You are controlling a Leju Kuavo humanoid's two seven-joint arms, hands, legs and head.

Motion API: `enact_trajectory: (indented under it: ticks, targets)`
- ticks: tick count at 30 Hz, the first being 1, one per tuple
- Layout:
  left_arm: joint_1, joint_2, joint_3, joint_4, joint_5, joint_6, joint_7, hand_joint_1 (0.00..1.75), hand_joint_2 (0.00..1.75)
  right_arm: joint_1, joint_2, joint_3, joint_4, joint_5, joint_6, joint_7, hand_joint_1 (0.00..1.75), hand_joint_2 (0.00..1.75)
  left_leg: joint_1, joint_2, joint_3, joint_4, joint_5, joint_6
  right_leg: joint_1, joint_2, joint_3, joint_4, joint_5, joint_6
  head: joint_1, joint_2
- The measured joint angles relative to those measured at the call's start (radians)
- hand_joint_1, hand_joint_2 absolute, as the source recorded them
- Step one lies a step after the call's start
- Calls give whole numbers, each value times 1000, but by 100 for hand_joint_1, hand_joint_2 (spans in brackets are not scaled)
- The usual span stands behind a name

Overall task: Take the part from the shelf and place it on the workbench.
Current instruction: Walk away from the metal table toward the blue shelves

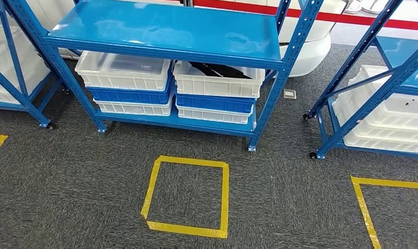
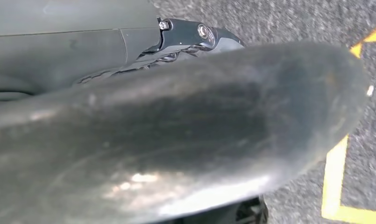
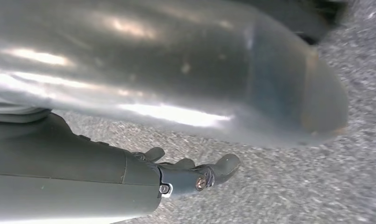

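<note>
A dark part (image 1: 219, 70) lies in the upper right white bin (image 1: 217, 83) on the blue shelf (image 1: 165, 31), well apart from both hands. The right hand (image 3: 190, 172) hangs over carpet (image 1: 274, 207), fingers loosely apart, holding nothing. The left hand (image 2: 176, 107) is mostly a blurred thumb; its finger state cannot be told.
</note>
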Motion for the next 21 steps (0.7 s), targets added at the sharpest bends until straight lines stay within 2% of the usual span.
enact_trajectory:
  ticks: [1,2,3,4,5,6,7,8,9,11,12,13,15,16,17,18,19,20,21]
  targets:
    - [0,0,1,0,0,0,0,0,0,1,0,0,0,0,0,0,0,0,-2,-1,8,0,-7,2,0,0,-32,27,-3,1,0,0]
    - [0,0,1,0,0,0,0,0,0,3,0,0,0,0,0,0,0,0,-4,-3,18,0,-14,3,1,0,-44,13,16,6,1,0]
    - [1,0,1,0,0,0,0,0,0,5,0,0,0,0,0,1,0,0,-6,-5,29,-1,-21,2,4,0,-37,-39,53,13,1,0]
    - [1,-1,2,0,0,0,0,0,0,7,0,0,0,0,0,1,0,0,-8,-6,39,-1,-28,2,8,-3,-19,-112,99,16,2,0]
    - [1,-2,2,0,0,0,0,0,0,8,-2,0,0,0,0,1,0,0,-10,-7,49,-2,-35,0,13,-5,-2,-176,133,10,1,0]
    - [0,-4,2,0,0,0,1,0,0,6,-2,-1,0,0,0,1,0,0,-12,-7,55,-4,-42,-4,19,-7,10,-221,148,-2,1,0]
    - [-1,-5,3,0,0,0,1,0,0,5,-3,-1,0,0,0,1,0,0,-13,-7,61,-6,-45,-9,24,-9,16,-244,150,-16,0,0]
    - [-2,-5,3,0,0,0,1,0,0,4,-3,-1,0,1,0,1,0,0,-14,-7,66,-6,-43,-16,26,-9,19,-250,143,-31,0,0]
    - [-2,-5,3,0,1,0,1,0,0,4,-1,-1,0,1,0,1,0,0,-15,-6,70,-5,-41,-22,23,-8,29,-258,147,-39,1,0]
    - [-2,-4,4,0,1,0,2,0,0,7,0,-1,0,1,0,1,0,0,-17,-3,71,19,-54,-31,11,-8,57,-271,167,-50,-2,0]
    - [-2,-4,4,0,1,0,2,0,0,8,1,-1,0,1,0,1,0,0,-17,-1,59,50,-75,-35,5,-9,70,-274,172,-54,-5,0]
    - [-2,-4,4,0,1,0,2,0,0,8,1,-1,0,2,0,1,0,0,-14,0,33,101,-103,-39,3,-9,76,-275,171,-57,-8,0]
    - [-2,-3,4,0,1,0,2,0,0,7,3,-1,0,2,0,1,0,0,-7,2,-42,216,-149,-48,2,-9,85,-274,163,-61,-11,0]
    - [-1,-3,4,0,1,0,2,0,0,7,4,-1,0,2,0,1,0,0,-3,2,-71,247,-154,-54,1,-8,90,-274,158,-59,-11,0]
    - [0,-3,4,0,1,0,2,0,0,8,4,-1,0,3,0,1,0,0,1,3,-83,243,-136,-59,-1,-6,98,-274,152,-56,-11,0]
    - [2,-3,4,0,1,0,3,0,0,10,4,-1,0,3,0,1,0,0,6,4,-77,205,-97,-64,-4,-4,108,-273,145,-51,-11,0]
    - [2,-2,4,0,1,1,3,0,0,11,5,-1,0,4,0,1,0,0,12,5,-58,140,-47,-69,-6,-3,117,-273,136,-45,-11,0]
    - [3,-3,4,1,1,1,4,0,0,12,5,-1,0,4,0,1,0,0,15,5,-40,82,-16,-75,-7,-2,127,-271,129,-38,-13,0]
    - [2,-3,4,2,1,1,4,0,0,11,5,-1,0,4,0,1,0,0,15,7,-27,39,-1,-74,-6,0,131,-269,122,-31,-16,0]
